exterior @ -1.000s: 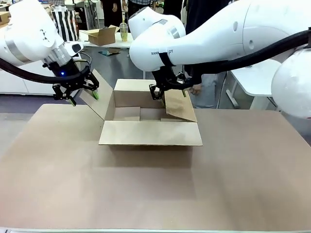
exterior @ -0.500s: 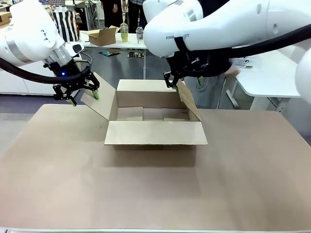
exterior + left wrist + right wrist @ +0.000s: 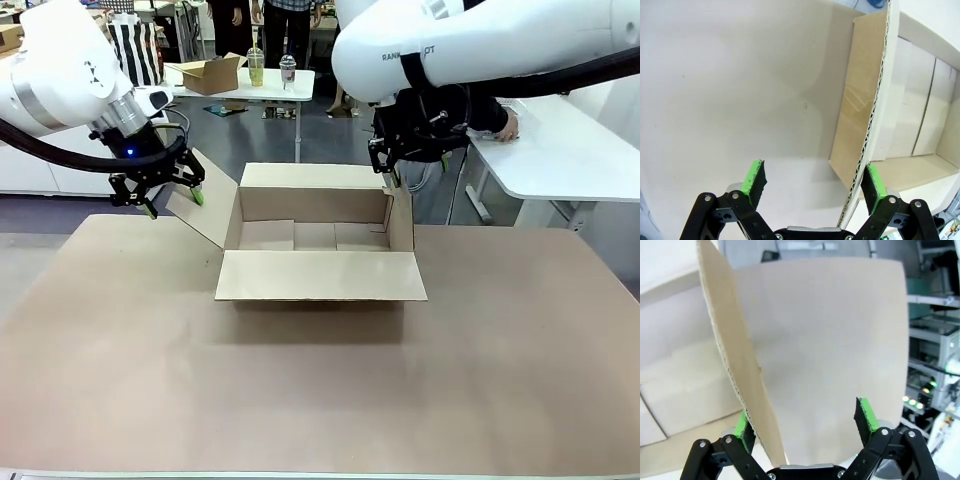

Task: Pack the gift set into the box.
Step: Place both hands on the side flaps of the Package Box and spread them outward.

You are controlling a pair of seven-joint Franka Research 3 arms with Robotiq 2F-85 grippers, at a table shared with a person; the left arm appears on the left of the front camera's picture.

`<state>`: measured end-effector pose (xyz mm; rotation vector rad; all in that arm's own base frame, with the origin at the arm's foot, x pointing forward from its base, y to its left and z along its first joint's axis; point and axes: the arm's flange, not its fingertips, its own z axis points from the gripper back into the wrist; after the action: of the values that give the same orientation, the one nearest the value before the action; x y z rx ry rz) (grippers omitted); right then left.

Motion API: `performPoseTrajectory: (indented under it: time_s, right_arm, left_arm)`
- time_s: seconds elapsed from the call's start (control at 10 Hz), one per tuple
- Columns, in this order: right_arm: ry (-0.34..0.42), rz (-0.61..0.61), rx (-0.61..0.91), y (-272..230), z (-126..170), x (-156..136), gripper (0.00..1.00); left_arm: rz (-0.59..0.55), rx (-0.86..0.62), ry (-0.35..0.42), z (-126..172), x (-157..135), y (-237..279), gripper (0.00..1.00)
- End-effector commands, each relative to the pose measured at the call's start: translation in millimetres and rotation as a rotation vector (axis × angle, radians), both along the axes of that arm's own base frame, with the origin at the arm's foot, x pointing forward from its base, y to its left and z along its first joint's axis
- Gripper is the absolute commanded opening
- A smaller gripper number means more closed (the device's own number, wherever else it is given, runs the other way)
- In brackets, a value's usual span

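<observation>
The box (image 3: pixel 318 275), a large brown carton, stands open mid-table with its near flap folded down toward me and bare cardboard inside. My left gripper (image 3: pixel 173 202) is open and straddles the edge of the box's left flap (image 3: pixel 205 215), which leans outward. In the left wrist view that flap's (image 3: pixel 860 115) corrugated edge runs close to the right pad (image 3: pixel 873 184) of the left gripper (image 3: pixel 813 182). My right gripper (image 3: pixel 393 182) is open astride the top of the right flap (image 3: pixel 402 220), which stands upright. In the right wrist view the flap (image 3: pixel 815 355) passes between the right gripper's (image 3: pixel 804 421) fingers, near the left pad (image 3: pixel 741 424).
The brown tabletop (image 3: pixel 300 400) spreads wide in front of the box. A white side table (image 3: pixel 560 150) stands at the right with a person's hand (image 3: pixel 506 127) on it. A far table holds a small open box (image 3: pixel 210 72), a cup (image 3: pixel 255 66) and a bottle (image 3: pixel 288 68).
My right gripper swung right, lifting the right flap from leaning inward over the box to upright. The box slid slightly right. The left arm stayed put.
</observation>
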<state>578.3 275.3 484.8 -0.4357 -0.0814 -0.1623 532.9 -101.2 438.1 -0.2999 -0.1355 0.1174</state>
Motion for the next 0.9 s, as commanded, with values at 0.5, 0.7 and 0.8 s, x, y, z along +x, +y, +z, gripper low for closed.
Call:
performPoseTrajectory:
  time_s: [0.5,0.7,0.8]
  right_arm:
    - [-0.074,-0.126,0.416,-95,-58,-37,1.0]
    - [-0.09,-0.219,0.547,-121,-72,-42,1.0]
    - [-0.066,-0.177,0.384,-92,-56,-21,1.0]
  left_arm:
    - [0.017,0.017,0.001,2,-1,0,1.0]
    - [0.017,0.017,0.001,2,-1,0,1.0]
    - [0.017,0.017,0.001,2,-1,0,1.0]
